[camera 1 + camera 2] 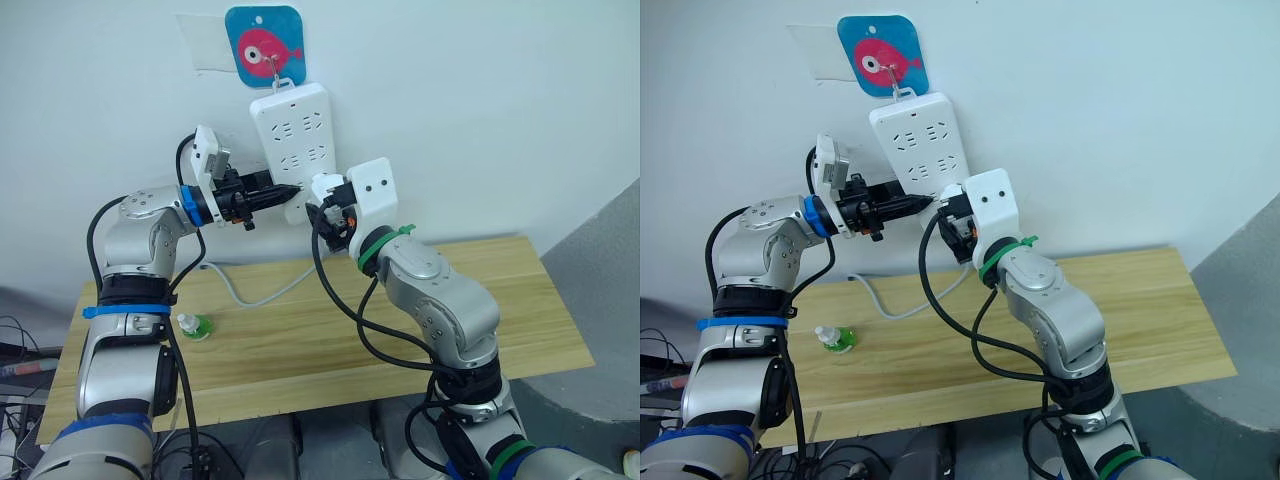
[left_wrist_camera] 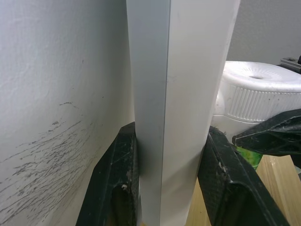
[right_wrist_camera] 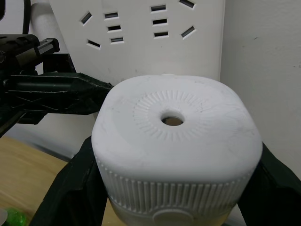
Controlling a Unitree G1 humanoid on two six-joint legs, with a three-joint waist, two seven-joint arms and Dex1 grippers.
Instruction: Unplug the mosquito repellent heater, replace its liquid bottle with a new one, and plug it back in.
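Observation:
The white mosquito repellent heater point(image 3: 175, 141), with a round hole in its ribbed face, sits between the black fingers point(image 3: 77, 183) of my right gripper point(image 1: 320, 208), which is shut on it. It is held close to the lower end of the hanging power strip point(image 1: 295, 135); whether its plug is in a socket is hidden. A sliver of green point(image 2: 245, 157) under the heater looks like its liquid bottle. My left gripper point(image 1: 290, 190) is shut on the strip's left edge. The new one point(image 1: 195, 325), green with a whitish cap, rests on the table's left side.
The power strip hangs from a hook on a blue fish sticker point(image 1: 265, 45) on the white wall. Its white cable point(image 1: 262, 293) runs down onto the wooden table point(image 1: 500, 300). A grey wall corner point(image 1: 610, 290) stands at the right.

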